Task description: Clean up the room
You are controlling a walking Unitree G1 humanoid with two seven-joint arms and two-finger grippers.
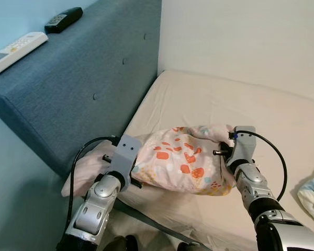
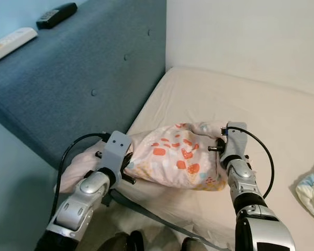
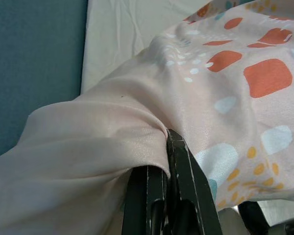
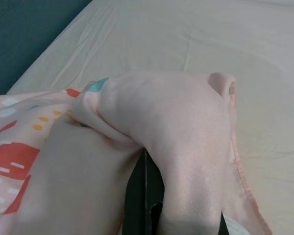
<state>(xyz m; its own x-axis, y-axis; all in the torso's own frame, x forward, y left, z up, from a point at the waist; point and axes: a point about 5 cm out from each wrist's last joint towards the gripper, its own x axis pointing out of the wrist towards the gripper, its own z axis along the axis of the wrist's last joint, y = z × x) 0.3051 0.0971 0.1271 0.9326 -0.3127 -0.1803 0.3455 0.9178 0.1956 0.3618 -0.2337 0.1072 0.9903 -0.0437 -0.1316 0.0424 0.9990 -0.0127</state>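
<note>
Both grippers are pinching the pillow (image 1: 180,164) at once: the left gripper (image 3: 169,147) is closed on the end nearest the headboard (image 1: 89,78), the right gripper (image 4: 147,161) is clamped on the far end. Pillow's held up above the mattress (image 1: 240,104), just beside the headboard.
</note>
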